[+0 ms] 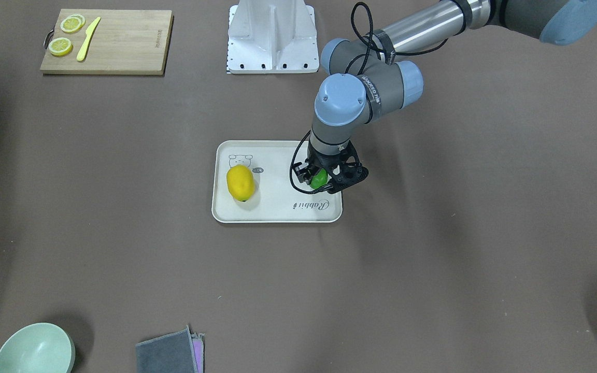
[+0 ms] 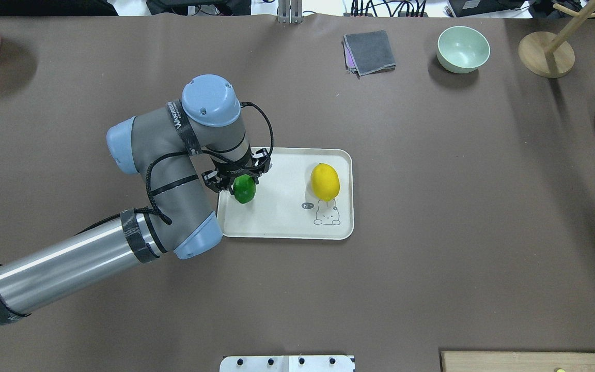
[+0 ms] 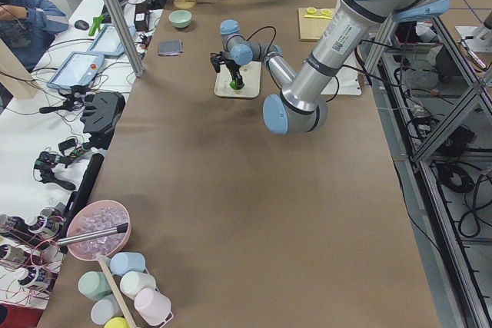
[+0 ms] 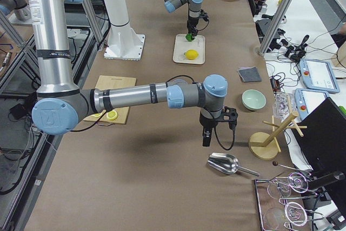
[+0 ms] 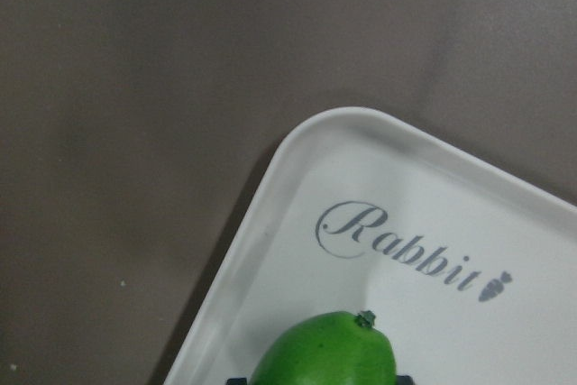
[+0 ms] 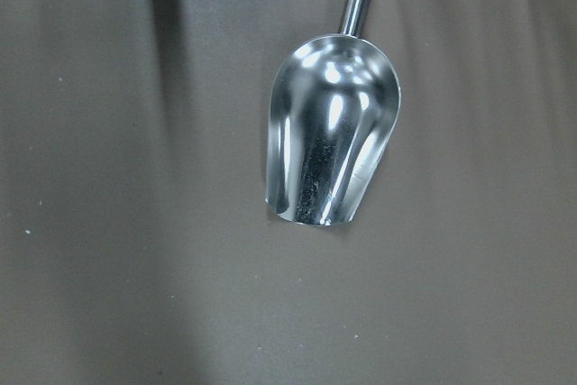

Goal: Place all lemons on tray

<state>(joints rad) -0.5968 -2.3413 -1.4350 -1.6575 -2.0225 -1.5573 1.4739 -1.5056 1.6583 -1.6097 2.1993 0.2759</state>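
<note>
Green lemon [image 2: 245, 190] sits between the left gripper's [image 2: 243, 183] opening fingers, at the tray's [image 2: 282, 219] end nearer that arm, well apart from the yellow lemon [image 2: 325, 181]

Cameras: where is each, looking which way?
Front: across the table, facing the robot; left arm over tray.
Overhead: behind robot, looking down; left claw releases green lemon.
Left side: table's end; left arm near.
Right side: opposite end; right arm near.
Left wrist: down onto green lemon.
Right wrist: down onto scoop; no arm.
Front, overhead share yellow lemon.
</note>
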